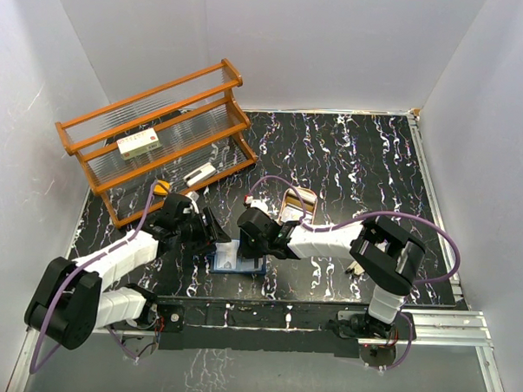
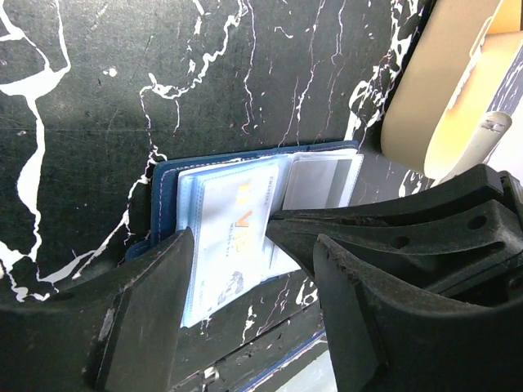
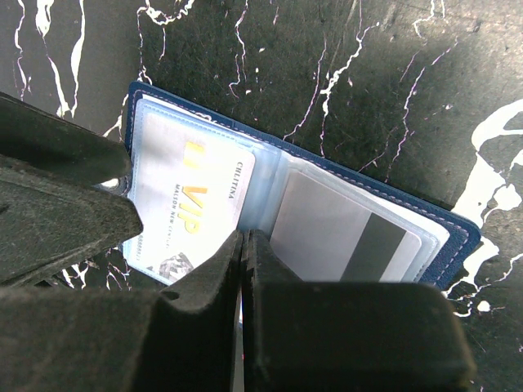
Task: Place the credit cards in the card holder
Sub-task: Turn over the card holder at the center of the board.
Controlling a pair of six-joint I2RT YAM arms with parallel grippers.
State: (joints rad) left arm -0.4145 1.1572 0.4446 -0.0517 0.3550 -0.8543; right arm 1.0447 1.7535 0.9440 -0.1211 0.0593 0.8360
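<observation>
White walls close in a black marbled bench. Near its six o'clock edge the card holder lies open, with a VIP card and a grey striped card in its sleeves. The left gripper stands half open and empty at nine o'clock of it. The right gripper is pinched tight with nothing visibly held, its tip over the fold. It looks like the seating stage, so the next move calls for a gentle nudge.

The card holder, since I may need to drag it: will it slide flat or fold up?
The card holder lies open and flat, so it probably slides rather than tips. Its clear sleeves look thin, likely buckling if pushed edge-on.
</observation>
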